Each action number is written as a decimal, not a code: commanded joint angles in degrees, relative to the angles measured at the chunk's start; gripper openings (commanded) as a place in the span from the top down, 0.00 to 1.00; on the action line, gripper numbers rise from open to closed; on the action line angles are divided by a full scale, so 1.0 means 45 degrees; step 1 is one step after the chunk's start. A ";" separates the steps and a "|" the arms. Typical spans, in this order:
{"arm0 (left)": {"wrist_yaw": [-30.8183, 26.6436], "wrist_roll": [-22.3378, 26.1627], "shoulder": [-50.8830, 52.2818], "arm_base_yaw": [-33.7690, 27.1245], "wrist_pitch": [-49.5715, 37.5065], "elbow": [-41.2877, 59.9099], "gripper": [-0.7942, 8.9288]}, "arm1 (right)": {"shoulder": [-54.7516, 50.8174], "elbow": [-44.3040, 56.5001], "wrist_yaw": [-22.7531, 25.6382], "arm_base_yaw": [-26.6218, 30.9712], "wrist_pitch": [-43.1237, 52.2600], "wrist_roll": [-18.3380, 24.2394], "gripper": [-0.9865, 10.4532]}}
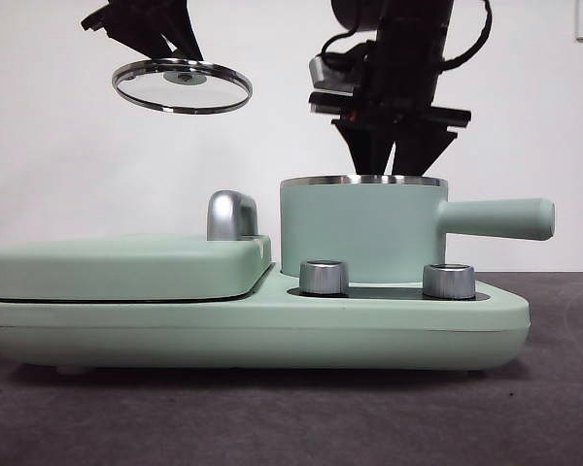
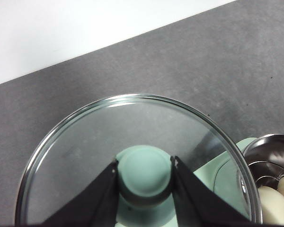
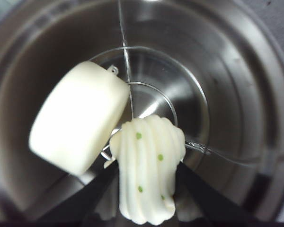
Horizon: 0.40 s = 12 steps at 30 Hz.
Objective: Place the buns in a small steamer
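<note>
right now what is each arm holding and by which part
Left gripper: round glass lid, jaws clamped on its mint-green knob. Right gripper: ridged cream bun with green specks, held by its sides.

The small steamer (image 1: 364,228) stands on a mint-green cooker base (image 1: 253,330), behind 2 steel knobs (image 1: 324,277). One gripper (image 1: 394,146) dips into its rim; left of it, higher up, another gripper (image 1: 170,44) holds the glass lid (image 1: 182,85) (tilted slightly) above the flat griddle lid (image 1: 126,267).

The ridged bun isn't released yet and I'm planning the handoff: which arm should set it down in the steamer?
Right. Its tool already grips the ridged bun inside the steamer; the left tool is holding the glass lid.
</note>
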<state>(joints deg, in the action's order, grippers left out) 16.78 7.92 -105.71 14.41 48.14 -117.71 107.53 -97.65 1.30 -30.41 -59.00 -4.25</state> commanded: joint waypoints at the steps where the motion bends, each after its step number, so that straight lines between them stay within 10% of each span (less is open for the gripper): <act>1: 0.0083 -0.0010 0.0121 0.0049 -0.0291 -0.0471 0.90 | 0.0432 -0.0325 0.0044 -0.0092 0.0097 0.0141 0.78; 12: 0.0083 -0.0010 0.0121 0.0049 -0.0291 -0.0471 0.90 | 0.0529 -0.0330 0.0053 -0.0092 0.0053 0.0350 0.61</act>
<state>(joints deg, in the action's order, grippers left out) 16.78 7.90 -105.71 14.41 48.18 -117.71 108.51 -97.65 1.48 -30.41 -59.05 -3.86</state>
